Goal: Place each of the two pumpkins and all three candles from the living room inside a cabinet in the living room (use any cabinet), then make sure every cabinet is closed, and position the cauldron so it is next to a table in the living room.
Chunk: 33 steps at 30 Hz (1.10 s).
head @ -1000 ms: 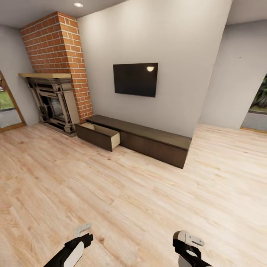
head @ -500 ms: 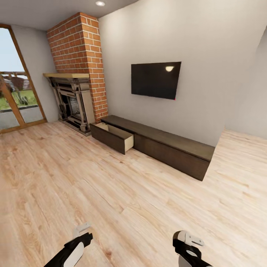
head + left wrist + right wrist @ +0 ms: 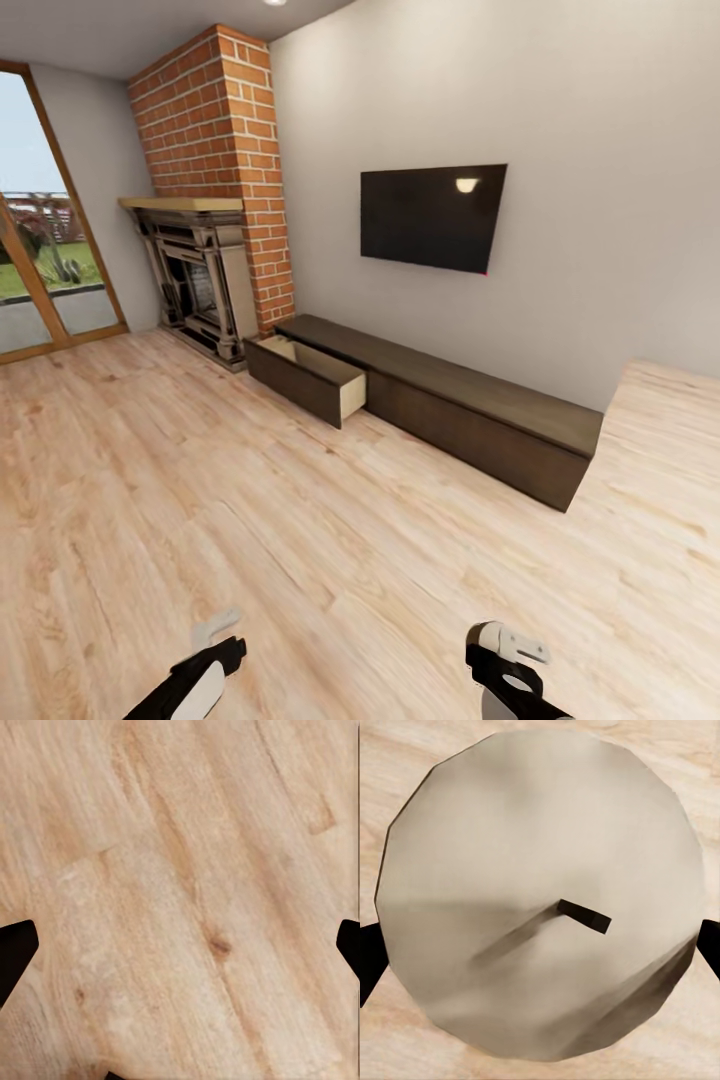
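A pale beige candle (image 3: 540, 855) with a short dark wick (image 3: 585, 916) sits between the fingers of my right gripper (image 3: 540, 945), seen from its top end; the gripper is shut on it. My left gripper (image 3: 180, 945) is open over bare wood floor with nothing between its fingers. Both arms show low in the head view, the left arm (image 3: 195, 680) and the right arm (image 3: 505, 665). The long dark-brown cabinet (image 3: 480, 410) stands against the far wall under the TV. Its left drawer (image 3: 305, 378) is pulled out, showing a pale inside; its right drawer front is flush.
A brick fireplace (image 3: 205, 270) stands left of the cabinet, with a glass door (image 3: 40, 260) further left. A black TV (image 3: 432, 217) hangs on the wall. Wide wood floor (image 3: 250, 520) lies between me and the cabinet.
The whole view has shifted, so the camera has turned left: cabinet and TV now sit further right in the picture, with more of the glass door showing. The arms hold their pose.
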{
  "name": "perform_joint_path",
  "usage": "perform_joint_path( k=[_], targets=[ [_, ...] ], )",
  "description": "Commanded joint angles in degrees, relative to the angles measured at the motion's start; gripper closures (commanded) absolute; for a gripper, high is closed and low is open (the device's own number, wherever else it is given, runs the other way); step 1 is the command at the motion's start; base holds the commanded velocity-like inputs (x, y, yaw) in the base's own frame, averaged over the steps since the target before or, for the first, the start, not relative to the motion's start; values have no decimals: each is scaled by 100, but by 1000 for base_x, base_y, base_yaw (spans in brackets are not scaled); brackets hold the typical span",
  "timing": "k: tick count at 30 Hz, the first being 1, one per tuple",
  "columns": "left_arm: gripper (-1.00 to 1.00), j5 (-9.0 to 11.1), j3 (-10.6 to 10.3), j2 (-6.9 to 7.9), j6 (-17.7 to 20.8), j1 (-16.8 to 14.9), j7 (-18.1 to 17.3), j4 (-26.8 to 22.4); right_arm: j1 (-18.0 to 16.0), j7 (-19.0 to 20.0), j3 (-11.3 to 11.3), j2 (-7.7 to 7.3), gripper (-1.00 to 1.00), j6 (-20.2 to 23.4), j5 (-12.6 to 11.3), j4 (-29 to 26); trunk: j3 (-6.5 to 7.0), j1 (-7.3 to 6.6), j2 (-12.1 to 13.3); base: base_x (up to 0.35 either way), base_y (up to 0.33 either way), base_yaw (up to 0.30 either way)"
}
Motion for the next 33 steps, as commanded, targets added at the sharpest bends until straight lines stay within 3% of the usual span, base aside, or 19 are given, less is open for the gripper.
perform_joint_path(
  k=[1, 21, 33],
  targets=[
    [-100, 33, -48, 8, 23, -3, 50, -14, -4, -16, 59, 1, 100, -22, -48, 0, -6, 3, -3, 344, -1, 0],
    [-100, 33, -47, 10, 23, -3, 47, -14, -4, -36, 59, 3, 100, -33, -50, -4, -5, 3, -3, 344, 11, 4],
    [-100, 33, -47, 10, 16, -3, 46, -14, -4, -29, 62, 5, 100, -33, -49, -5, 20, 3, -3, 344, 86, 233]
  ],
)
